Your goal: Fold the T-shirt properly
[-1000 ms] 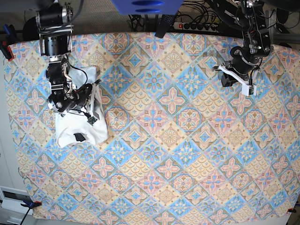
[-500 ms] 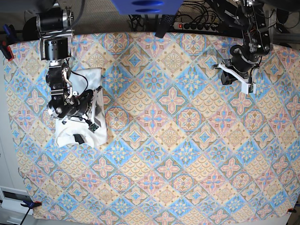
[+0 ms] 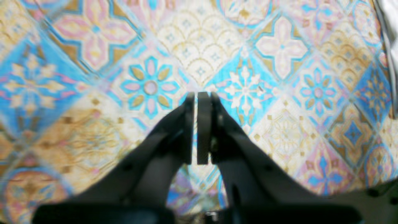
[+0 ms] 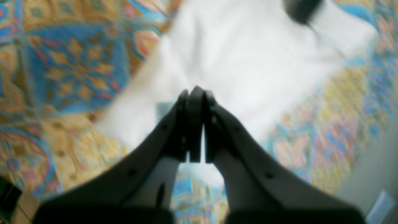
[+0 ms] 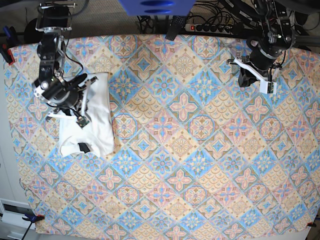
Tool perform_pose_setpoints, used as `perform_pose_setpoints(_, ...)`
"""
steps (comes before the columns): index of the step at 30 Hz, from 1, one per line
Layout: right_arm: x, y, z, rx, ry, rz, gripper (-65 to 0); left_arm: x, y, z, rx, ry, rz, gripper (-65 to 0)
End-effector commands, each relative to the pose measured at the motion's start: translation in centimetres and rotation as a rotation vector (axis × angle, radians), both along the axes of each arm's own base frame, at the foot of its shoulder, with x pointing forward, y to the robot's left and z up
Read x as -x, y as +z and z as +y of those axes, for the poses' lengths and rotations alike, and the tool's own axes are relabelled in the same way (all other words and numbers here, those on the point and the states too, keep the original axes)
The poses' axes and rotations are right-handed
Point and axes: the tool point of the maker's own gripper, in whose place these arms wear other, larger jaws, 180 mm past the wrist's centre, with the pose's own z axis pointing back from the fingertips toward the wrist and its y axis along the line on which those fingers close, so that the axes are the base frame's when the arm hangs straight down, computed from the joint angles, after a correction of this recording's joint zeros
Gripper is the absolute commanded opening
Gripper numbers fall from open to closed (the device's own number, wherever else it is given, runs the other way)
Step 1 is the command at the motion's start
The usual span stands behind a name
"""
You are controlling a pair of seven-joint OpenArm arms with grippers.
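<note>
The T-shirt lies as a white folded rectangle at the table's left side, with its small dark neck label near the lower edge. My right gripper hovers over the shirt's upper left part. In the right wrist view the right gripper is shut with nothing between the fingers, and the blurred white T-shirt lies below it. My left gripper hangs over the far right of the table, away from the shirt. In the left wrist view the left gripper is shut and empty above the bare cloth.
A patterned tablecloth in blue, pink and yellow covers the whole table. A power strip with cables runs along the back edge. A blue object hangs at the top centre. Clamps grip the left edge.
My right gripper has lifted off the T-shirt and drawn back up and to the left. The folded shirt now lies more exposed. The left arm has shifted slightly toward the back.
</note>
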Motion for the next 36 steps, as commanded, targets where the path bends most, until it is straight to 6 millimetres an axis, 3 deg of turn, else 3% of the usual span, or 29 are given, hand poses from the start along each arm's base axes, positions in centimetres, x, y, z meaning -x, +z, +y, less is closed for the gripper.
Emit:
perform_pose_setpoints(1,0.4,0.8,-0.8,0.007,-0.016,-0.027,-65.0,0.3,1.1,0.7,-0.020,0.008,-0.025,-64.5)
perform_pose_setpoints(4,3.9,0.2,-3.5,-0.014,-0.113,0.014,-65.0,1.9,1.0,1.2,-0.038,0.014,0.003,-64.7)
perform_pose_setpoints(10,9.9,0.2,-10.0,-0.026,-0.340,0.060,-65.0,6.2,0.2,4.1,-0.091,0.075,0.099,-64.8)
perform_pose_setpoints(19,21.0,-1.4,-13.3,0.040,-0.457,0.278,-65.0,13.8,-1.1,4.5,-0.111,0.024,0.284,-64.8)
perform_pose_setpoints(23,25.8,-3.3,-13.4,0.025,-0.510,0.398,-65.0,17.5,-2.4,4.7,-0.100,0.035,0.391,-64.8)
perform_pose_setpoints(27,30.7,-7.2,-11.9,-0.076,-0.579,0.521,-65.0,22.3,-6.4,4.7,-0.035,0.078,0.550,-64.8)
perform_pose_setpoints(33,36.4,-14.1,-8.5,-0.172,-0.575,0.687,-65.0,24.7,-13.1,5.1,0.004,0.130,0.636,-64.8)
perform_pose_setpoints(36,39.6,-16.7,-7.0,-0.218,-0.602,0.754,-65.0,25.6,-16.3,3.4,0.001,0.074,0.667,-64.7)
